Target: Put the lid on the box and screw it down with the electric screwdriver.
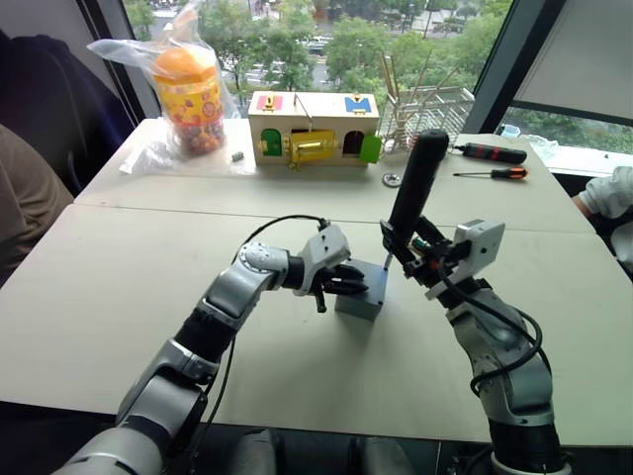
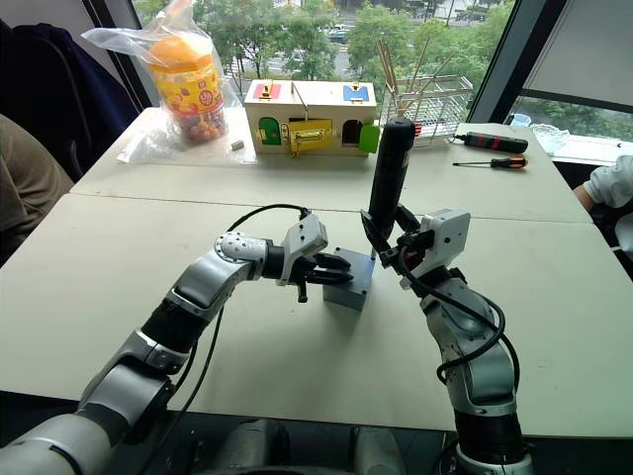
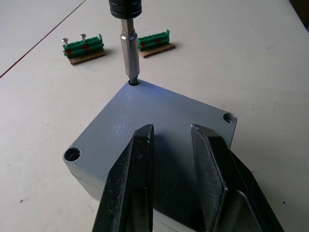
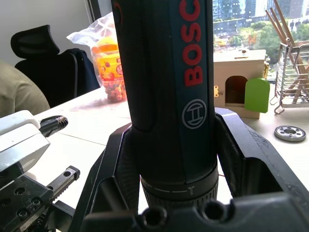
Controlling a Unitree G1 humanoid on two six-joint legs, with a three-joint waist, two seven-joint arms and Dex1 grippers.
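The lid (image 3: 159,125) is a flat grey square plate with round screw holes in the corners, and it lies on top of the box (image 1: 362,297), a small grey block that stands near the middle of the white tabletop (image 1: 148,287). The left gripper (image 3: 171,145) reaches over the lid with its two black fingers (image 3: 137,159) a little apart, their tips resting on the grey surface; they clasp nothing. The right gripper (image 1: 410,252) is clenched around the electric screwdriver (image 1: 415,188), a thick black cylinder held almost upright, a little tilted. Its thin metal bit (image 3: 129,53) points down and its tip sits in the corner hole of the lid on the side away from the left gripper. On the black body the red word "BOSCH" and a round silver emblem can be read. To the right of the box, two small green terminal blocks (image 3: 83,47) lie on the tabletop.
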